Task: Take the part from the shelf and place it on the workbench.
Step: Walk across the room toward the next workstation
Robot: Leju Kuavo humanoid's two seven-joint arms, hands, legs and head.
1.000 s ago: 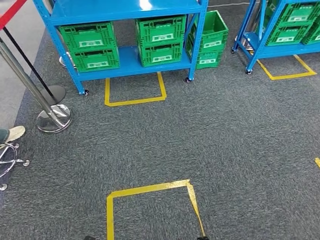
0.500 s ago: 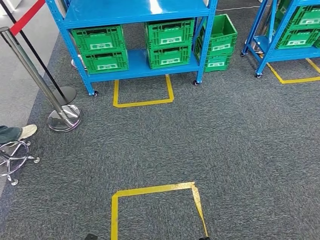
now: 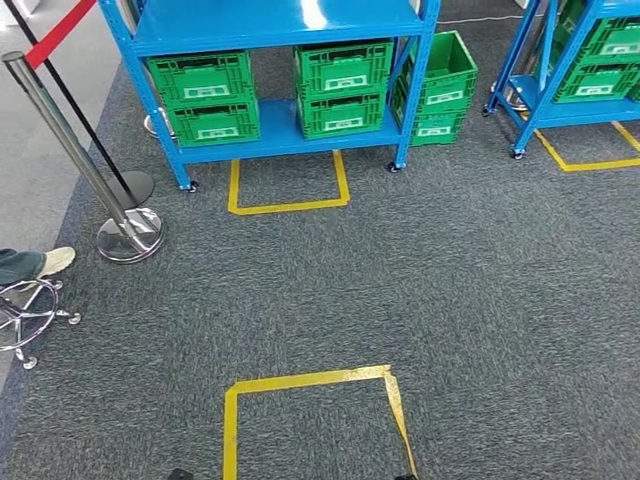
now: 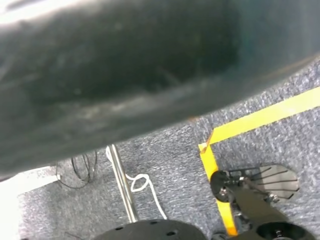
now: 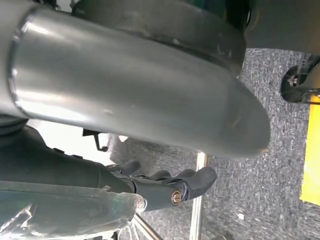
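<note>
- Dark fingers (image 5: 196, 177) of the right hand (image 5: 166, 187) lie stretched out nearly straight, side by side, with nothing between them: the hand is unclenched and empty.
- Right arm pose: hanging, with the hand pointing down toward the grey carpet (image 3: 453, 300); a silver tube (image 5: 132, 90) of the robot runs just beside the hand.
- Beyond the fingertips stands a thin chrome post (image 5: 198, 200); a yellow tape strip (image 5: 311, 150) lies on the carpet to one side of the hand.
- Left hand (image 4: 113, 75): a dark, blurred mass close to the lens; whether the fingers are spread or curled cannot be told, nor whether anything is held.
- Below that mass, a yellow tape corner (image 4: 207, 147) lies on the carpet.
- Well ahead of both hands, across the carpet, stands the blue shelf (image 3: 275, 125) with green crates (image 3: 202, 95) on its lower level.
- The part cannot be made out at that range.
- A yellow tape square (image 3: 302, 380) lies on the carpet nearest the robot.
</note>
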